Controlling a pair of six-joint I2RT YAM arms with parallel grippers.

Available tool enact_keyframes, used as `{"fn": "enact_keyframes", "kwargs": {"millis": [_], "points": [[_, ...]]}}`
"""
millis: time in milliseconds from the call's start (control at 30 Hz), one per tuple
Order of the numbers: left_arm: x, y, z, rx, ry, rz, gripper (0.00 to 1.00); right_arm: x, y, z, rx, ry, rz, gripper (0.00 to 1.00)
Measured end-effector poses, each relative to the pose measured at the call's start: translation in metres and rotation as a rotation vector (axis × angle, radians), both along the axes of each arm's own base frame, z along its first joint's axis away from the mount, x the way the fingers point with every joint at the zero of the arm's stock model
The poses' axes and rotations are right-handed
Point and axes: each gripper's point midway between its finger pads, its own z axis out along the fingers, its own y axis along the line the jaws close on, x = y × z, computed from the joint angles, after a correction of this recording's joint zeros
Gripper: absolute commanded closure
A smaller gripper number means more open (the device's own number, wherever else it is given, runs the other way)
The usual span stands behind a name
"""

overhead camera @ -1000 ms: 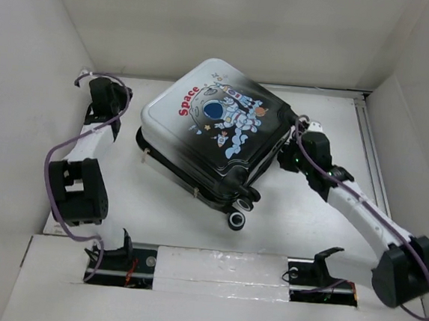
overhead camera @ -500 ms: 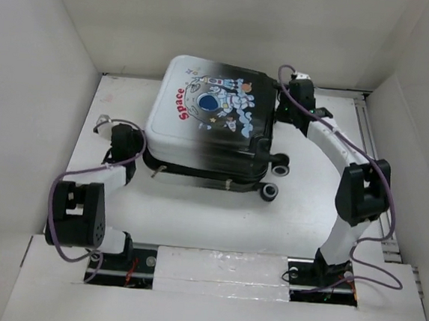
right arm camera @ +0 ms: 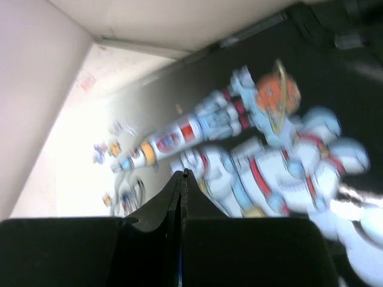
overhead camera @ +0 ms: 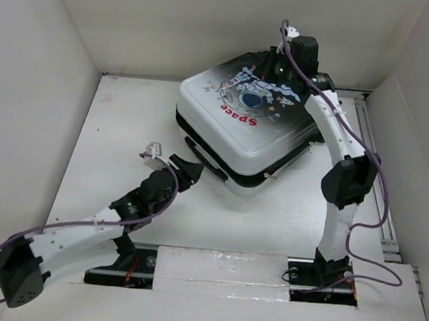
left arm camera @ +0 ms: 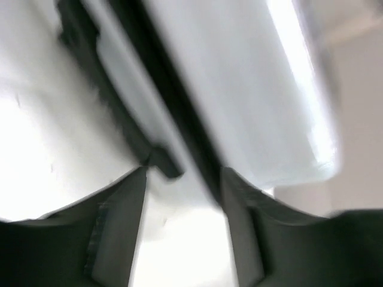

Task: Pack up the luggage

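Top external view: the luggage (overhead camera: 240, 129) lies just up-right of the left gripper (overhead camera: 189, 169), jaws apart and empty, while the clenched right gripper (right arm camera: 182, 174) is over its far end.

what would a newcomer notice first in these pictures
The luggage, a closed white-to-black suitcase with a cartoon astronaut and a red "Space", lies print-up toward the back of the table. The right arm reaches over its dark far end, jaws shut above the print; the left arm points open jaws at its near white edge.
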Motion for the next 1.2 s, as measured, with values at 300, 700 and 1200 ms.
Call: {"fn": "enact_keyframes", "kwargs": {"millis": [300,700,1200], "points": [[0.041,0.050,0.087,0.041,-0.184,0.280,0.53,-0.142,-0.059,-0.016,0.008,-0.013,-0.046,0.68],[0.054,-0.001,0.017,0.225,-0.059,0.071,0.82,-0.298,-0.062,-0.156,0.047,0.009,0.046,0.63],[0.061,-0.003,-0.063,0.289,0.119,-0.022,0.54,-0.270,-0.068,-0.181,-0.086,0.100,-0.086,0.53]]}}
